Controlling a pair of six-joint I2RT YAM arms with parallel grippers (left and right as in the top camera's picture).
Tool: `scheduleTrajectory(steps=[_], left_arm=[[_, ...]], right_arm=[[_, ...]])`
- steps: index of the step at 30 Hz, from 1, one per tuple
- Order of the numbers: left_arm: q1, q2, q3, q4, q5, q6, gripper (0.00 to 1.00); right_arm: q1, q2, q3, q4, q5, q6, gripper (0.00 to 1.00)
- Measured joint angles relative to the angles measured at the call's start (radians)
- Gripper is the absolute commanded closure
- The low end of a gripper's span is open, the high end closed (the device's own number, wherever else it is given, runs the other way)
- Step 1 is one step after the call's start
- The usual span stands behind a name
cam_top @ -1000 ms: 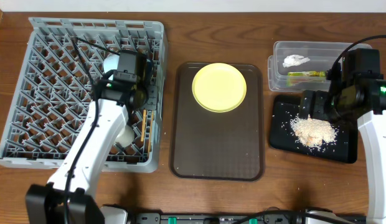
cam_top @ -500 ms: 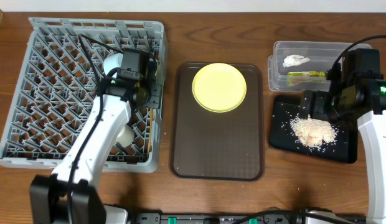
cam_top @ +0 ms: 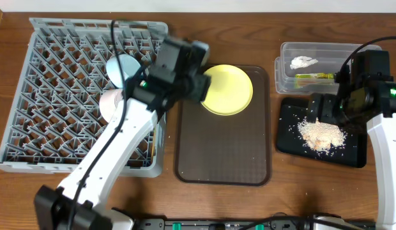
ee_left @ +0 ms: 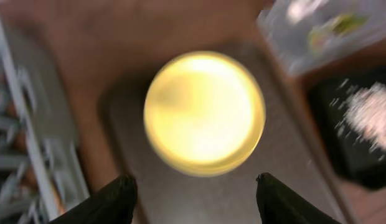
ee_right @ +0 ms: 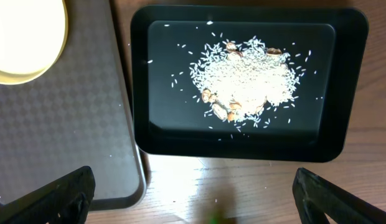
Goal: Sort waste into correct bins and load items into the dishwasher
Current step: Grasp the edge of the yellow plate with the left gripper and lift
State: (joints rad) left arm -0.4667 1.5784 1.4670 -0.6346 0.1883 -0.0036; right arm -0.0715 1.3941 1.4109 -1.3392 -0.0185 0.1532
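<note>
The yellow plate (cam_top: 227,89) (ee_left: 204,112) lies at the far end of the brown serving tray (cam_top: 223,153). My left gripper (cam_top: 199,86) (ee_left: 196,202) hovers at the plate's left edge, open, with nothing between its fingers. In the grey rack (cam_top: 51,96) sit a light-blue bowl (cam_top: 120,66) and a white bowl (cam_top: 112,102). The clear tub (cam_top: 326,51) holds the white tissue (cam_top: 303,62) and the green-yellow wrapper (cam_top: 313,76). Rice crumbs (cam_top: 320,133) (ee_right: 243,87) are heaped on the black tray (cam_top: 351,150) (ee_right: 155,81). My right gripper (cam_top: 315,108) (ee_right: 193,199) stands open and empty above that tray's near edge.
The brown serving tray (ee_right: 56,124) lies just left of the black tray, with a strip of bare wood between them. The rack's right wall (cam_top: 161,121) stands close to the brown tray. The left wrist view is motion-blurred.
My left arm swung right from the rack to the yellow plate and its jaws opened. Both bowls in the rack are now uncovered. The right arm stayed still.
</note>
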Motion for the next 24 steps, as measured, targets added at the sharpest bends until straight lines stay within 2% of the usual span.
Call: scheduleTrajectory(steps=[3,6,15,24], left_arm=[[-0.027,0.054,0.098,-0.001,0.0,0.0,0.37],[-0.058,0.117,0.144,0.005,0.0,0.0,0.29],[-0.184,0.398,0.145,0.006,-0.014,0.04,0.28],[-0.279,0.545,0.145,0.01,-0.109,0.093,0.28]], right_arm=[[0.0,0.0,0.0,-0.001,0.0,0.0,0.01],[0.0,0.0,0.0,-0.002,0.0,0.0,0.01],[0.0,0.0,0.0,-0.004,0.0,0.0,0.01],[0.0,0.0,0.0,-0.004,0.0,0.0,0.01]])
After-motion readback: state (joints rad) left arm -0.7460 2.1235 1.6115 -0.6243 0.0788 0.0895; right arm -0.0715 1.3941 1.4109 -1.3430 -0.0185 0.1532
